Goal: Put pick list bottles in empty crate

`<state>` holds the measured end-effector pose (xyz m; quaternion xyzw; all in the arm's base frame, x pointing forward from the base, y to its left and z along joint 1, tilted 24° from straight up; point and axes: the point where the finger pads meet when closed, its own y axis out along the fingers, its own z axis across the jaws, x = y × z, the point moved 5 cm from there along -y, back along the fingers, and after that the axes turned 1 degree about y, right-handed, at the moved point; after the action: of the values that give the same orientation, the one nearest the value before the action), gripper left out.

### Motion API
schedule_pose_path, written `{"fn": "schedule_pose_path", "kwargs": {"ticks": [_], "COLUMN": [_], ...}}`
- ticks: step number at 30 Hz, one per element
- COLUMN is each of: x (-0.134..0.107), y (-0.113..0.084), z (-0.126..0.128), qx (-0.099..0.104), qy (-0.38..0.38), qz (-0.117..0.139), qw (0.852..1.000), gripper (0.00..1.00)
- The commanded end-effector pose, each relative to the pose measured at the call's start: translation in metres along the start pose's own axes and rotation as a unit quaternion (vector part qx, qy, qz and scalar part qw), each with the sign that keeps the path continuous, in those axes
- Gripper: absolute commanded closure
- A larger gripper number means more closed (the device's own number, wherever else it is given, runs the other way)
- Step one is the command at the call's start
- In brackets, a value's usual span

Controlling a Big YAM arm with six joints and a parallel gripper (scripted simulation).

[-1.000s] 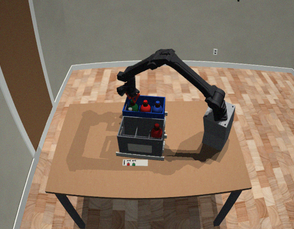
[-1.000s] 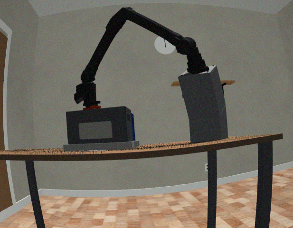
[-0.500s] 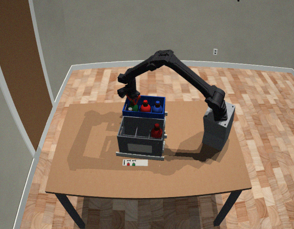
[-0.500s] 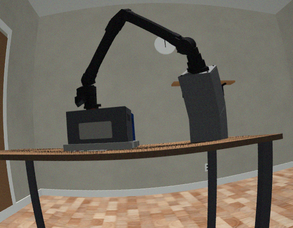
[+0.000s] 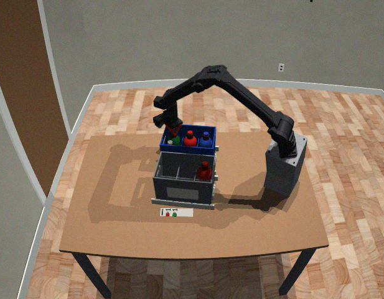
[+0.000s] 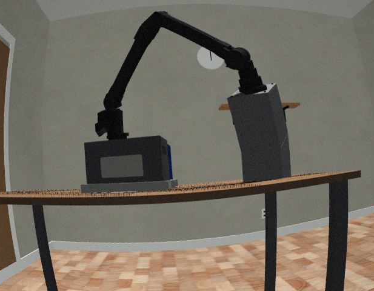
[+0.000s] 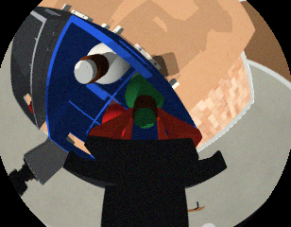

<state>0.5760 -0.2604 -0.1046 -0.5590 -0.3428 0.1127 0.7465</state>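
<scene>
My gripper (image 5: pixel 174 132) (image 7: pixel 145 111) is shut on the neck of the green bottle (image 5: pixel 175 140) (image 7: pixel 138 89), which stands in the back left compartment of the blue crate (image 5: pixel 185 148) (image 7: pixel 141 69). The fingers are hidden behind the grey crate (image 5: pixel 160 190) (image 6: pixel 93 162) in the exterior view. A red bottle (image 5: pixel 204 172) stands in the right part of the grey crate. The pick list (image 5: pixel 185 212) shows red 1 and green 1. Whether the green bottle's base touches the crate floor is hidden.
Beside the green bottle in the blue crate stand a red bottle (image 5: pixel 190 141) (image 7: pixel 111 113) and a blue bottle (image 5: pixel 205 141). A white-capped bottle (image 5: pixel 169 142) (image 7: pixel 112 68) stands in front of the green one. The two crates stand close together, with low pale strips along their sides.
</scene>
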Motion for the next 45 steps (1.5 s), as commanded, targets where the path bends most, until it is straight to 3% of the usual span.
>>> {"fn": "schedule_pose_path", "kwargs": {"ticks": [1,45], "x": [0.008,0.007], "y": [-0.011,0.001], "z": [-0.010,0.002], "qx": [-0.014,-0.008], "qy": [-0.005,-0.006], "qz": [-0.006,-0.003], "qw": [1.000,1.000], "gripper": [1.00,1.00]}}
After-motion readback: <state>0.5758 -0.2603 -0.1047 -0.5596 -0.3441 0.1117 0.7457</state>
